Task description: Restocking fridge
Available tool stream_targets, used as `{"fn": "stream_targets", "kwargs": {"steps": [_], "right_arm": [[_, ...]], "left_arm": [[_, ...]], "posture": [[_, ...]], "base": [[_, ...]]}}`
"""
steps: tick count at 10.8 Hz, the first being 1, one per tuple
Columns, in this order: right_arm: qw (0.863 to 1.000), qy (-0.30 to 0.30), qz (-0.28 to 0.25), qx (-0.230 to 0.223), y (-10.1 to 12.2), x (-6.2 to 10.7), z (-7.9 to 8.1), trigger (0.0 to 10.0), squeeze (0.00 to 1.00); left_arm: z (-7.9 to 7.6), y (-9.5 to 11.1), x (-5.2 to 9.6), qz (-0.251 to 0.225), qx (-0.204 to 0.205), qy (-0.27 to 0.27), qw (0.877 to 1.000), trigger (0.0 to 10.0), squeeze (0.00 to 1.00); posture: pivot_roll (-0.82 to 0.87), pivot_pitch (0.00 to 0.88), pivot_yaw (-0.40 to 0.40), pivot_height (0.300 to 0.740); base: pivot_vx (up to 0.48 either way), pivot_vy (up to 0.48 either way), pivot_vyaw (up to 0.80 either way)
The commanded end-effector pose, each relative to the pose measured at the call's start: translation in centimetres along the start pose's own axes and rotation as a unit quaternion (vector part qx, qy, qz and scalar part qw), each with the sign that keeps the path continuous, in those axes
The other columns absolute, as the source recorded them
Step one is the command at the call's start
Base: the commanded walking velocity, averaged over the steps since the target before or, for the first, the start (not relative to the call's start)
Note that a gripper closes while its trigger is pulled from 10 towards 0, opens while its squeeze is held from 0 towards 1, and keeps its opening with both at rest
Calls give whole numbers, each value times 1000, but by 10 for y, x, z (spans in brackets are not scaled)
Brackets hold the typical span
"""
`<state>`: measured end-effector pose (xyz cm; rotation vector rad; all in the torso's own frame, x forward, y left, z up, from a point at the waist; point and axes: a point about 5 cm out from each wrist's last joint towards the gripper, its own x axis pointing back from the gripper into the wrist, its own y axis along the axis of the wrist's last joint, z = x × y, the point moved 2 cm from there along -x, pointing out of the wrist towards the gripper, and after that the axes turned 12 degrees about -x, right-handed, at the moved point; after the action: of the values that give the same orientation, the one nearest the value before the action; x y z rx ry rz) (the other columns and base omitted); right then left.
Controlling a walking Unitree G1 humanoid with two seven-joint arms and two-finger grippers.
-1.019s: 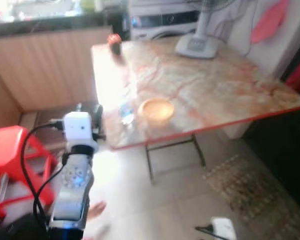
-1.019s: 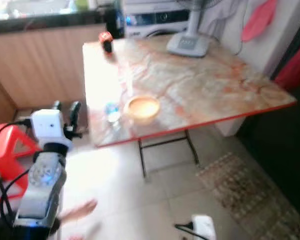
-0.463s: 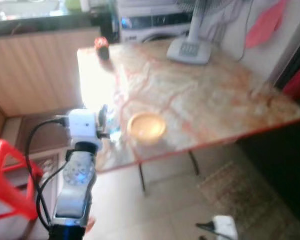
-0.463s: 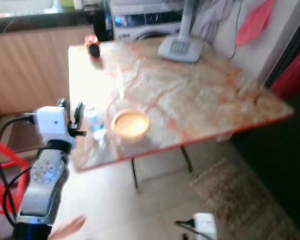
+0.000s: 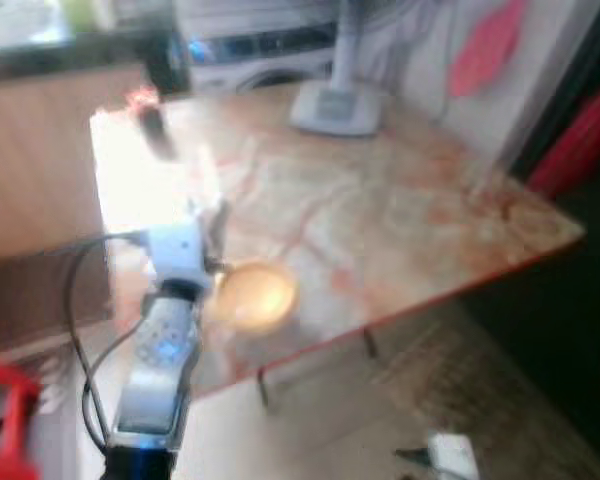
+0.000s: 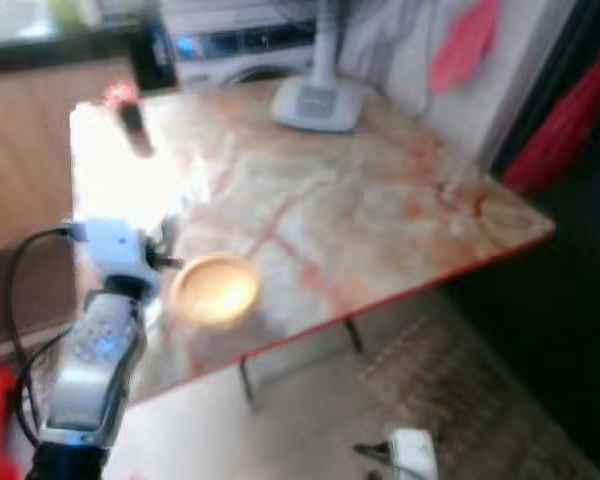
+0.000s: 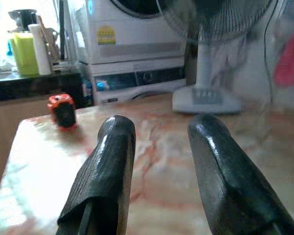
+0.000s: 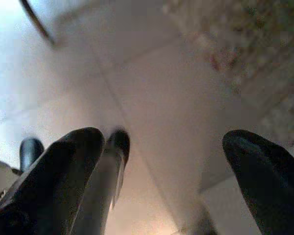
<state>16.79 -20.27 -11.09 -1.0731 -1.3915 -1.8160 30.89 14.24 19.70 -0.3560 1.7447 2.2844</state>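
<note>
My left gripper (image 7: 159,129) is open with nothing between its fingers. It is raised over the near left part of the marble-patterned table (image 5: 400,200), just left of a yellowish bowl (image 5: 252,297). Its wrist view looks across the tabletop to a small red-and-black tape measure at the far left corner. My right gripper (image 8: 171,147) is open and hangs low over the tiled floor. The eye views are blurred, and I cannot make out a bottle beside the bowl.
A fan base (image 5: 335,105) stands at the table's far edge, with a washing machine (image 7: 137,44) behind it. A wooden counter (image 5: 40,170) runs along the left. A patterned rug (image 5: 450,380) lies right of the table legs, and a red stool (image 5: 0,400) is at lower left.
The camera has swung, so the table sits further left in the picture. My left gripper has come from beside the table's edge to over the tabletop next to the bowl, covering the clear bottle.
</note>
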Motion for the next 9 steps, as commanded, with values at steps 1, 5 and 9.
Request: {"fn": "stream_targets", "kwargs": {"steps": [1,5,9], "right_arm": [[1000,19,-1,0,0,-2,16,10000,0],[1000,18,0,4,0,-2,15,10000,0],[1000,19,5,14,-1,-2,16,10000,0]], "left_arm": [[10,13,1,-32,6,13,999,10000,0],[3,32,-6,-36,21,33,999,10000,0],[22,42,-21,110,-18,141,984,10000,0]], "posture": [[83,48,-39,740],[87,48,-42,740],[94,58,-42,740]], "base": [[0,0,0],[0,0,0],[0,0,0]]}}
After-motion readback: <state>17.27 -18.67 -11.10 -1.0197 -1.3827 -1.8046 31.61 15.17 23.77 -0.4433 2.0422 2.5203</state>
